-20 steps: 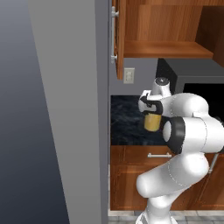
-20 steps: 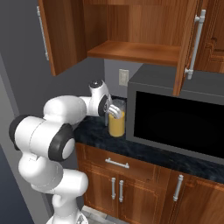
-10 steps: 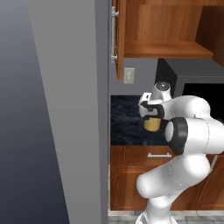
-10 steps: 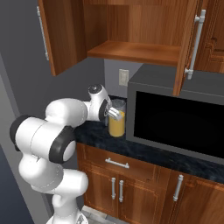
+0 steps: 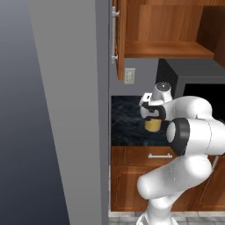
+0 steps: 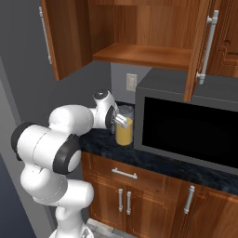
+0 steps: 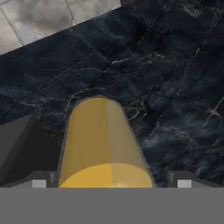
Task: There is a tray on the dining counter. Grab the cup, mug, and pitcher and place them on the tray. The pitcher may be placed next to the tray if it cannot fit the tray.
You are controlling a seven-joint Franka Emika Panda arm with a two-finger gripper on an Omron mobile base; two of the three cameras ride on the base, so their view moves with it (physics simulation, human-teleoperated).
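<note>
Pitcher (image 6: 124,131) pickup is judged to be the step in hand, and nothing of the task is seen to be finished: the tray, cup and mug are not in sight from here. The pitcher is stood upright on the dark marbled wall bench (image 6: 158,160), just beside the microwave (image 6: 190,130), which lies at its 3 o'clock in the right base view. The gripper (image 6: 122,120) has its jaws spread wide and set to either side of the glass near its top; in the hand view the pitcher (image 7: 104,142) is framed between the fingertips (image 7: 37,183), with no contact visible. Closing, lifting and carrying to the tray are all left.
</note>
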